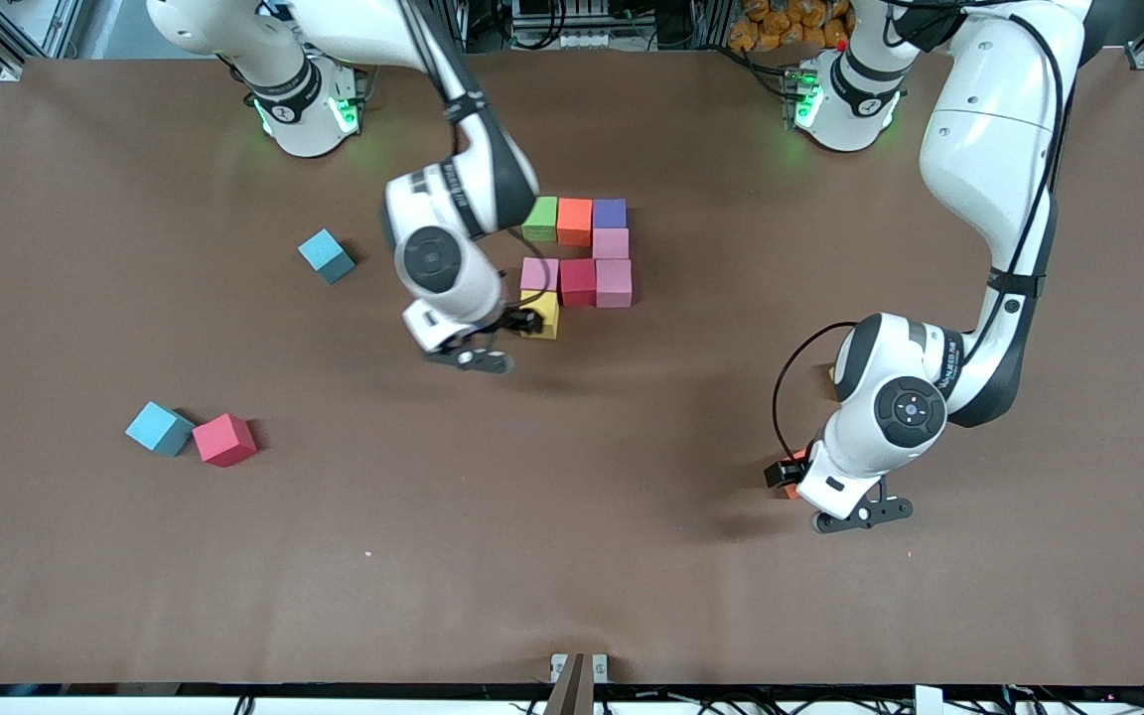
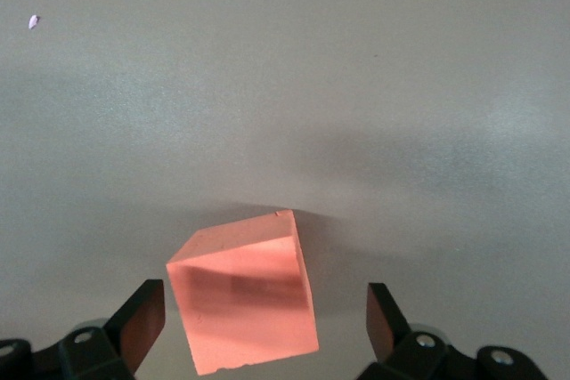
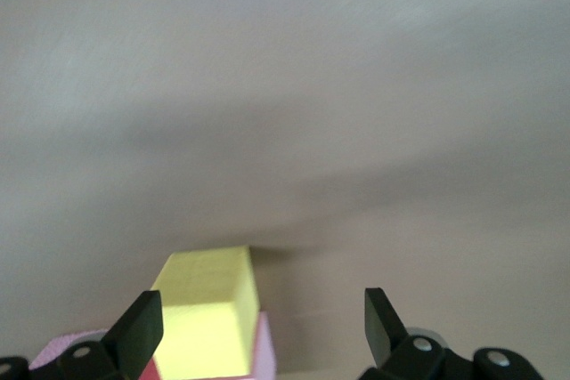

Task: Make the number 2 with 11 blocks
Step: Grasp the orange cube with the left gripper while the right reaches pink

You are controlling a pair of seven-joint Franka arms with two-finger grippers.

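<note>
Nearest the camera: left hand [image 1: 792, 480] low over a matte orange foam cube [image 2: 245, 295], fingers [image 2: 142, 319] spread, cube loose between them on the brown tabletop [image 1: 572, 556]. Toward the right arm's end: light-blue foam cube [image 1: 158, 428] touching a red cube [image 1: 224, 439]; another light-blue cube [image 1: 326, 255] farther back. Mid-table: right hand [image 1: 522, 323] spread over a yellow cube [image 3: 207, 311] at the cluster's near edge, adjoining pink [image 1: 538, 274], red [image 1: 578, 282], pink [image 1: 614, 282], pink [image 1: 611, 242], purple [image 1: 609, 213], orange [image 1: 574, 220], green [image 1: 539, 218] cubes.
</note>
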